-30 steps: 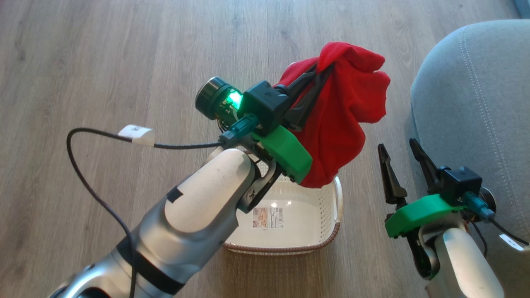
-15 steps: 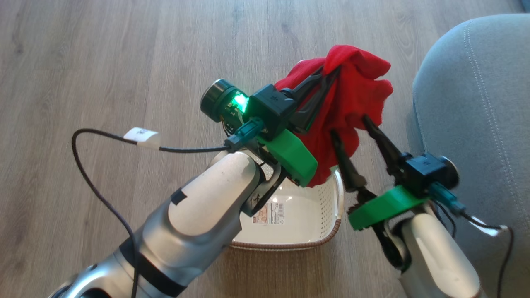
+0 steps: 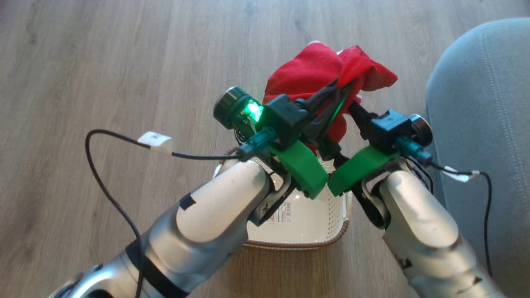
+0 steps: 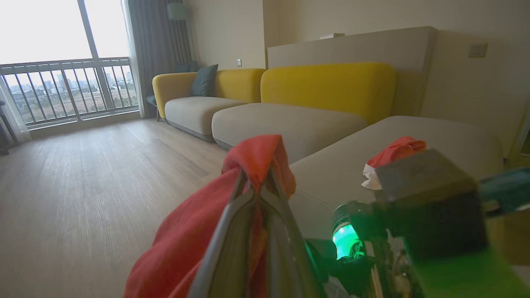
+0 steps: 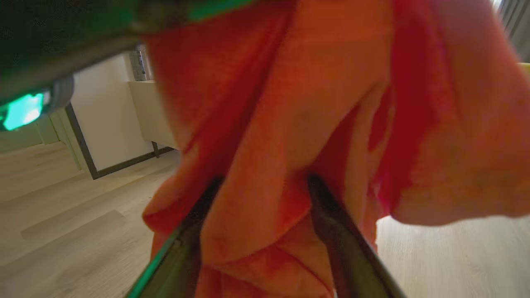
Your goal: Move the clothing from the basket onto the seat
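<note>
My left gripper [image 3: 340,87] is shut on the red clothing [image 3: 306,76] and holds it bunched in the air above the far end of the cream basket [image 3: 336,207]. In the left wrist view the clothing [image 4: 182,244] drapes over the shut fingertips [image 4: 248,182]. My right gripper [image 3: 337,124] reaches in from the right. In the right wrist view it [image 5: 263,179] stands open, its fingers astride a hanging fold of the clothing [image 5: 290,103]. The grey seat [image 3: 488,103] is at the right. Another red and white garment [image 4: 395,151] lies on the seat [image 4: 447,132].
Both grippers meet above the basket, and the left arm's black cable [image 3: 103,165] loops out over the wooden floor [image 3: 103,62]. A long yellow-backed sofa [image 4: 327,87] runs behind the seat, with a window railing [image 4: 62,91] beyond it.
My right gripper has swung left and up from beside the seat to the hanging clothing, its open fingers now around a fold. The left gripper keeps its hold; the camera shifted a little.
</note>
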Robot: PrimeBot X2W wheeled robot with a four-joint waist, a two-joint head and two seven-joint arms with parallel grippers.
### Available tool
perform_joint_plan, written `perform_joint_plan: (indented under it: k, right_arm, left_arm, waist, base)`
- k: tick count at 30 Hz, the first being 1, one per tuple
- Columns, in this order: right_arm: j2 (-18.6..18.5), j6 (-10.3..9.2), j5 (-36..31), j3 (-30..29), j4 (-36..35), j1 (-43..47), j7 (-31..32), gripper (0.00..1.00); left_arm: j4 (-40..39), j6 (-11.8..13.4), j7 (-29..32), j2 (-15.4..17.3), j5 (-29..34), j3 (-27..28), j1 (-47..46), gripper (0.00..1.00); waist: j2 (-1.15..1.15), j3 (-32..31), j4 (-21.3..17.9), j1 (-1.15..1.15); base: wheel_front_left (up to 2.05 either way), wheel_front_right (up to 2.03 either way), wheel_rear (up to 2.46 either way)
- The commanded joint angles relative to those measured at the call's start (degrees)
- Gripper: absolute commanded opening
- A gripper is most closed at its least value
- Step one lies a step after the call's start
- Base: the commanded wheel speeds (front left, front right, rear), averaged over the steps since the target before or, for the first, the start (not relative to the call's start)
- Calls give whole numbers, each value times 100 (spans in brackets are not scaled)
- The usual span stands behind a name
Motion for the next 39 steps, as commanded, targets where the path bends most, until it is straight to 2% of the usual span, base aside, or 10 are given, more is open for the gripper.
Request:
perform_joint_plan:
  k: [1, 4, 11, 12, 13, 14, 22, 27, 39]
  right_arm:
    - [71, -1, 301, 152, 198, -320, -38, 2]
    - [71, -1, 461, 198, 411, -538, -38, 0]
    - [72, -1, 504, 99, 407, -535, -38, 0]
    - [72, -1, 492, 58, 373, -503, -38, 0]
    - [72, -1, 481, 15, 326, -466, -38, 0]
    - [72, -1, 463, -42, 279, -426, -38, 0]
    - [72, -1, 256, -779, -223, -65, -38, 0]
    - [72, -1, 143, -1163, -579, 121, -38, 0]
    - [71, -1, 203, -1419, -1258, 606, -38, 0]
  left_arm:
    - [-205, 49, -70, 58, -49, 104, -337, 0]
    - [-171, 68, -70, 58, -73, 67, -341, 0]
    - [-106, 73, -71, 58, -107, 108, -319, 0]
    - [-96, 63, -71, 58, -108, 123, -303, 11]
    - [-89, 47, -71, 58, -91, 137, -290, 47]
    - [-71, 20, -71, 58, -80, 146, -266, 100]
    - [211, -184, -71, 135, 117, 263, -44, 100]
    - [248, -448, -71, 228, 316, 393, 176, 100]
    - [253, -781, -71, 404, 862, 963, 700, 100]
  waist:
    - [0, -6, 68, 0]
    - [0, 0, 111, 0]
    - [0, 38, 104, 0]
    - [0, 41, 82, 0]
    - [0, 51, 52, 0]
    - [0, 64, 21, 0]
    - [0, 152, -400, 0]
    - [0, 216, -852, 0]
    - [0, 299, -2449, 0]
  base:
    - [0, 0, 0]
    - [0, 0, 0]
    - [0, 0, 0]
    - [0, 0, 0]
    - [0, 0, 0]
    - [0, 0, 0]
    - [0, 0, 0]
    - [0, 0, 0]
    - [0, 0, 0]
